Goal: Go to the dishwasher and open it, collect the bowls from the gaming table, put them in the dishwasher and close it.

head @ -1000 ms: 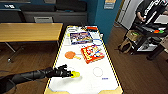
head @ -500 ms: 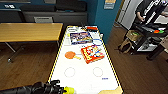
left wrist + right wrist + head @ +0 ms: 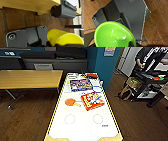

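Looking down from the head camera, the gaming table (image 3: 85, 122) runs lengthwise away from the robot, its long axis pointing straight ahead toward a teal wall. Its near short end sits at the bottom of the view. A moment ago the left arm reached in over the near left corner of the table with something yellow at its tip; now that arm has withdrawn from the head view, and the near half of the pale top carries no bowl. That suggests the pickup from this table is finished, or nearly so.

On the tabletop lie a red board-game box (image 3: 92, 100), a blue board-game box (image 3: 80, 85) farther away, and an orange paddle (image 3: 70, 102) beside the red box. A plain wooden table (image 3: 27, 78) stands to the left. A person (image 3: 147, 58) stands by a cart at the far right.

In the left wrist camera, a yellow bowl (image 3: 62, 38) sits tilted on its side at the gripper, seemingly carried above the brown floor; how wide its fingers stand cannot be told. In the right wrist camera, a green bowl (image 3: 114, 35) shows its hollow side to the lens, with a dark shape overlapping its rim; this gripper's opening likewise cannot be told. With both bowls seemingly in hand, the dishwasher leg looks due.
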You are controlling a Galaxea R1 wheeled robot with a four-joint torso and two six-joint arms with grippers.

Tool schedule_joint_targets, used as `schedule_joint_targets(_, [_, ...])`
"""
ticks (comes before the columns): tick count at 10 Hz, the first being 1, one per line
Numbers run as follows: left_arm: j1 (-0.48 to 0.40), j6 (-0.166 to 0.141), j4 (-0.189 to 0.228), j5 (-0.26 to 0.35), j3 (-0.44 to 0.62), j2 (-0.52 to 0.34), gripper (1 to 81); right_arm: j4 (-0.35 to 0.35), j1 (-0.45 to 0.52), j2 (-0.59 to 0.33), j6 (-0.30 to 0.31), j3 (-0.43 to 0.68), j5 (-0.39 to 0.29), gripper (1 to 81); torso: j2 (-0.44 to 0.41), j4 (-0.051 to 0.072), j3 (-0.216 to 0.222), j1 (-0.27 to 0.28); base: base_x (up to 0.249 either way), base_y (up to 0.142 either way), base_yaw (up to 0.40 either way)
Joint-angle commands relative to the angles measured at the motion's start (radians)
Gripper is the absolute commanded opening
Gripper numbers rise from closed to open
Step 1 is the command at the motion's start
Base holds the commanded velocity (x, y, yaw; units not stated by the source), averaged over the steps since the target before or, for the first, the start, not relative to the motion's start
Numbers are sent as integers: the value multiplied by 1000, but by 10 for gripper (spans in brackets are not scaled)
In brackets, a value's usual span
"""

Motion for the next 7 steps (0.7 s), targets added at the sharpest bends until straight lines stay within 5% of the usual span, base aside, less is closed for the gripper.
schedule_joint_targets(1, [65,3,134,-134,-35,-33,10,-10,2,-15,-2,2,-55,10,0,0,0,0,0,0,0])
schedule_joint_targets(4, [163,4,161,-135,-175,76,10,-11,-3,-6,-2,1,-55,10,0,0,41,0,0,0,0])
schedule_joint_targets(7, [263,3,181,-203,-357,179,10,-27,-9,22,-3,-22,-55,10,0,0,83,0,0,0,0])
